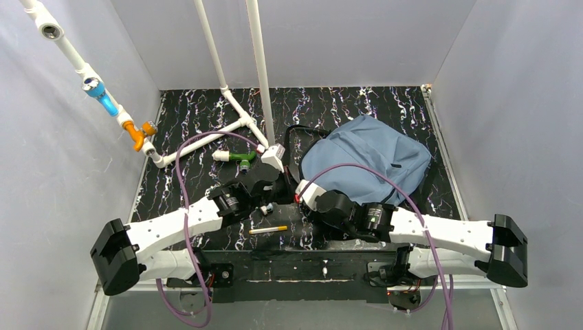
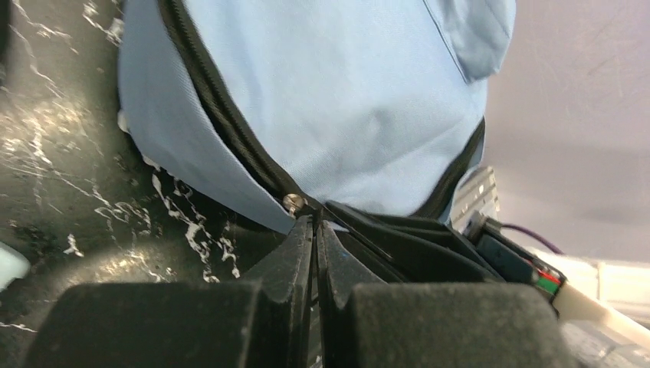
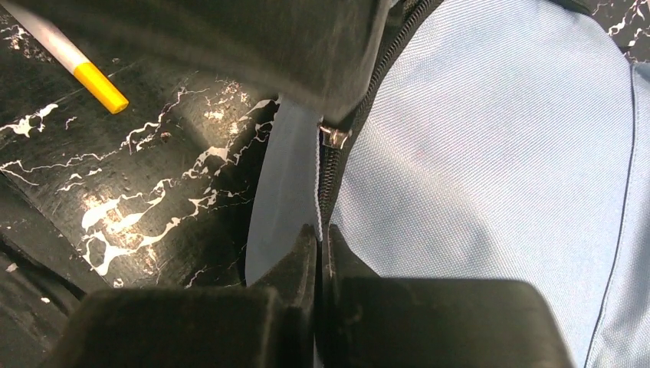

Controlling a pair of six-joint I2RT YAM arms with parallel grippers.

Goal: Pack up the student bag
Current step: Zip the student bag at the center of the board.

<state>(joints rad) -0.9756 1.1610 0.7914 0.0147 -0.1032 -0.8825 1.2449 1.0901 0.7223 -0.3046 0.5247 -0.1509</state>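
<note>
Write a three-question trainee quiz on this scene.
1. True or false: the slate-blue fabric backpack stands upright.
2. The white pen with a yellow end lies: A) inside the backpack; B) on the black marbled table; C) in a cup.
3. Fill in: the left tool and right tool both sit closed at the backpack's black ___.
Key: 1 false; 2 B; 3 zipper.

Enclosed by plain pale grey walls point(image 1: 62, 172) to the left of, behind and to the right of the black, white-veined table point(image 1: 371, 103), with a white pipe frame point(image 1: 260, 69) standing on its far left part, under soft even light.
</note>
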